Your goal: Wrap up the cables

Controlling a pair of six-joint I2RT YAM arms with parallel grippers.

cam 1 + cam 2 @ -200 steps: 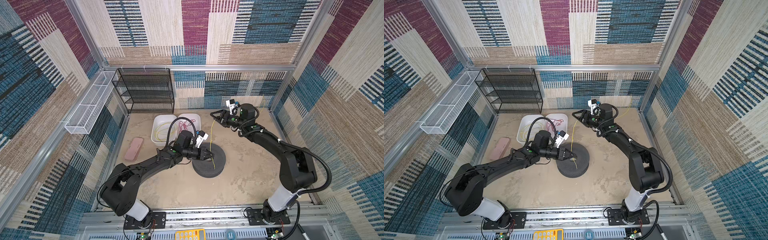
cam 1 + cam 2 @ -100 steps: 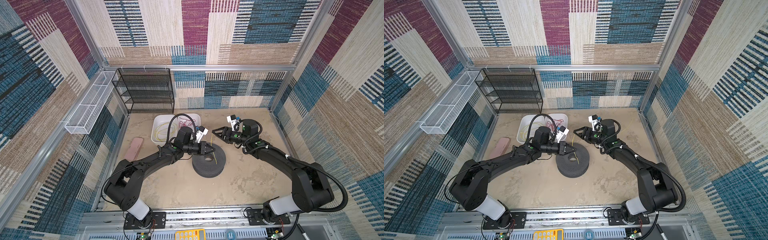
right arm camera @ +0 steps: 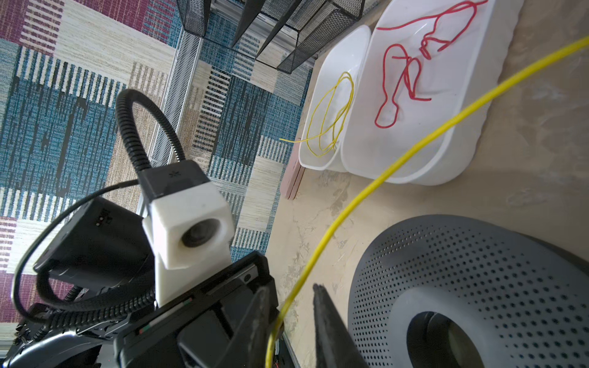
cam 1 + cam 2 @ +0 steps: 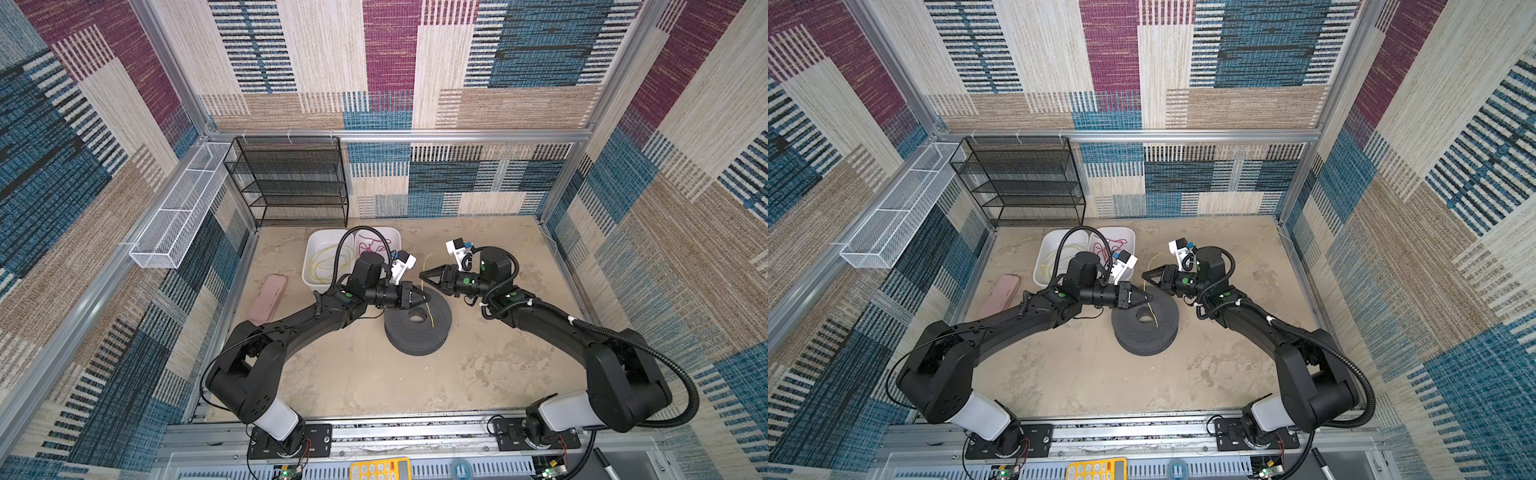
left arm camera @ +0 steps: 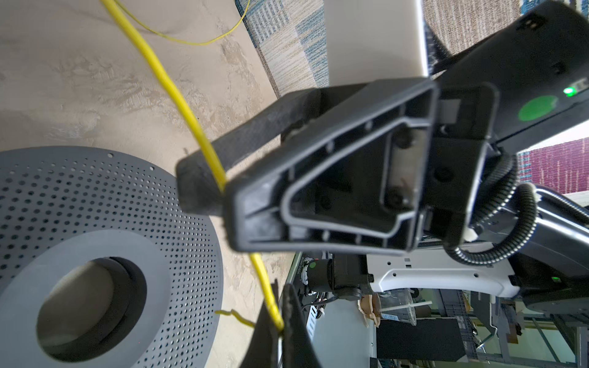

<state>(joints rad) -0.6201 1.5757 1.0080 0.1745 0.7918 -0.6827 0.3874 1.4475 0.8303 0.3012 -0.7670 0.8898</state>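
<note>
A thin yellow cable (image 5: 178,98) hangs between my two grippers above a dark perforated spool (image 4: 417,328) (image 4: 1144,328). My left gripper (image 5: 279,321) is shut on the cable, and a short kinked end sticks out past its fingers. In both top views the left gripper (image 4: 428,298) (image 4: 1148,297) sits over the spool's far part. My right gripper (image 3: 292,288) (image 4: 422,275) faces it, a short way off. Its jaws stand slightly apart with the cable (image 3: 398,159) running between them, close to one finger. More yellow loops (image 3: 331,111) lie in a white tub (image 4: 320,249).
A second white tub (image 3: 414,143) beside the first one holds a red cord (image 3: 398,79). A pink case (image 4: 268,299) lies left of the tubs. A black mesh shelf (image 4: 291,183) stands at the back wall. A white wire basket (image 4: 178,216) hangs on the left wall.
My right gripper has come forward from the back of the table to just short of my left gripper, and its jaws have narrowed around the cable. The left gripper has shifted slightly over the spool.
</note>
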